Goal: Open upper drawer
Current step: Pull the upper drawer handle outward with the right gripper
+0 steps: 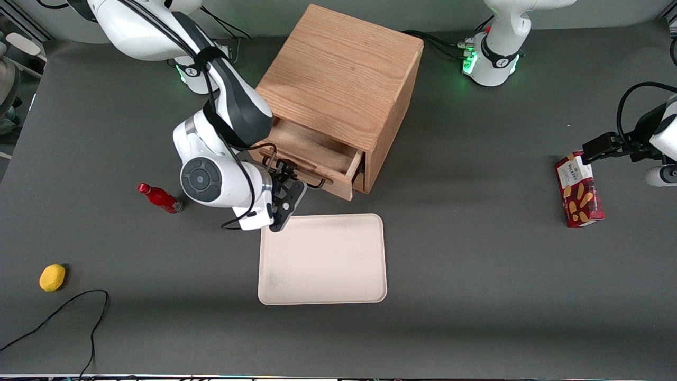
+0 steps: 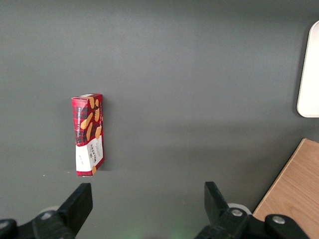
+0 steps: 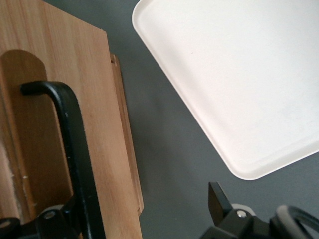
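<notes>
The oak cube cabinet (image 1: 338, 79) stands at the middle of the table. Its upper drawer (image 1: 317, 151) is pulled partly out toward the front camera, and its inside shows. The thin black wire handle (image 1: 304, 177) runs along the drawer's front. My right gripper (image 1: 288, 200) hangs in front of the drawer, close to the handle, above the tray's edge. In the right wrist view the gripper (image 3: 144, 204) is open, with its fingers wide apart. The handle (image 3: 70, 129) lies on the oak drawer front (image 3: 102, 114) right beside one finger (image 3: 70, 214). Nothing is gripped.
A cream tray (image 1: 322, 259) lies on the table in front of the cabinet, seen also in the right wrist view (image 3: 234, 74). A red bottle (image 1: 160, 198), a yellow object (image 1: 52, 277) and a black cable (image 1: 63, 312) lie toward the working arm's end. A red cookie box (image 1: 579, 189) lies toward the parked arm's end.
</notes>
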You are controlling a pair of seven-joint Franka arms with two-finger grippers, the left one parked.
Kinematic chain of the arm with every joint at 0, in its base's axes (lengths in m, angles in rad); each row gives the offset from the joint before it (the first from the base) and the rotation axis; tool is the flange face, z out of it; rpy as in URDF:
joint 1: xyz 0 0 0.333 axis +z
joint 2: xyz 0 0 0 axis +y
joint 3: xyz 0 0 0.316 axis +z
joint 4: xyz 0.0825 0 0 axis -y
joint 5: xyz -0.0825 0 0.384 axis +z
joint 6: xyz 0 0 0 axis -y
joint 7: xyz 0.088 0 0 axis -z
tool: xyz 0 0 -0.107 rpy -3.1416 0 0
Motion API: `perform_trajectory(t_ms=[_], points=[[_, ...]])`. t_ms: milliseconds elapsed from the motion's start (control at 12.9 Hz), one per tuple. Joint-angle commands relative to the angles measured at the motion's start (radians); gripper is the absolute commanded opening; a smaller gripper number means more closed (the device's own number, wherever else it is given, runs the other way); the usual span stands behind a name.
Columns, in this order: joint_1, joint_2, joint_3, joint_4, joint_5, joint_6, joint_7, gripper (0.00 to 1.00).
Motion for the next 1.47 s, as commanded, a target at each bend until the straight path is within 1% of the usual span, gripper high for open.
perform_trajectory(t_ms=[0, 388, 543, 698, 853, 1395], points=[[-0.019, 0.046, 0.003, 0.069, -0.014, -0.003, -0.025, 1.0], [-0.03, 0.069, 0.003, 0.112, -0.017, -0.003, -0.058, 1.0], [-0.041, 0.091, 0.004, 0.139, -0.034, -0.003, -0.059, 1.0], [-0.042, 0.108, 0.003, 0.164, -0.034, -0.003, -0.067, 1.0], [-0.044, 0.125, 0.003, 0.19, -0.034, -0.003, -0.119, 1.0], [-0.078, 0.143, 0.004, 0.222, -0.034, -0.003, -0.154, 1.0]])
